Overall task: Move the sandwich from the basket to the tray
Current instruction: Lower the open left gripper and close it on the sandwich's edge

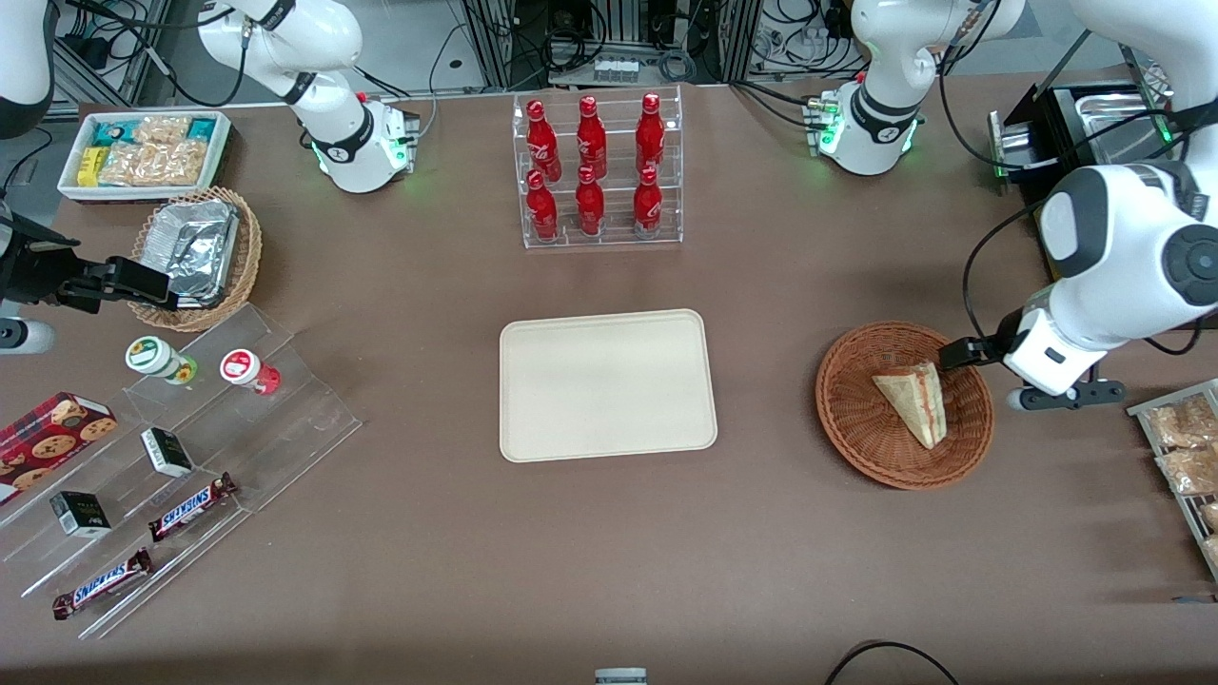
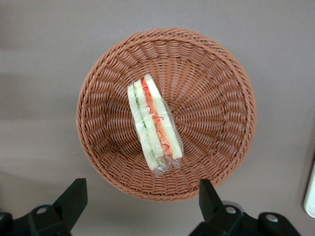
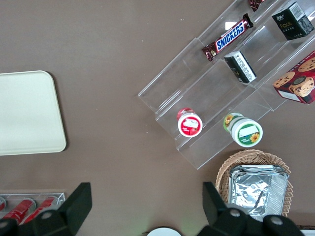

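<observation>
While the brown table (image 1: 609,571) spreads under everything, the flat cream-beige rectangular tray (image 1: 607,384) with rounded corners lies bare at its middle, nearer the front camera than the clear acrylic rack of red bottles (image 1: 597,169); toward the working arm's end sits the round reddish-brown woven wicker basket (image 1: 856,419), well apart from the tray; inside that basket lies the small triangular sandwich (image 1: 915,401) of pale bread, wrapped in clear film, its cut edge showing green and red-orange layers in the wrist view (image 2: 155,123), resting a little off the bowl's centre; the left arm's black two-finger gripper (image 1: 956,354) hovers above the basket's rim on the side farther from the front camera, touching nothing; its fingers (image 2: 74,199) stand spread wide, one tip to each side of the basket's edge, with the sandwich between their lines but clear of both.
</observation>
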Robot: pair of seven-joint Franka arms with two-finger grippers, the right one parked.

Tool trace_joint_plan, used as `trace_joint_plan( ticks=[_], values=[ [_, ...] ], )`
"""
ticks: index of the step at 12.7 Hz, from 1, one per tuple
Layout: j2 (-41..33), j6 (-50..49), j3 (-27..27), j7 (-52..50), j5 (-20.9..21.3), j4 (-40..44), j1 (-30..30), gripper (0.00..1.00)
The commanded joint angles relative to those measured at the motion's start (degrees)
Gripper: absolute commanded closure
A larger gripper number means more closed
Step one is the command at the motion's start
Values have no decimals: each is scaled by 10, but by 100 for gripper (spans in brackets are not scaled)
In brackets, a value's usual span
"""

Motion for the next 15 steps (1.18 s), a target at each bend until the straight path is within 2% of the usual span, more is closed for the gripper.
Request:
trace_joint_plan(
  ticks=[1,8,15],
  values=[
    [-31,62,1,-22,-4,-74,0,0],
    [3,126,-1,-237,-13,-86,-8,0],
    [51,183,-4,-252,-12,-84,-29,0]
  ],
)
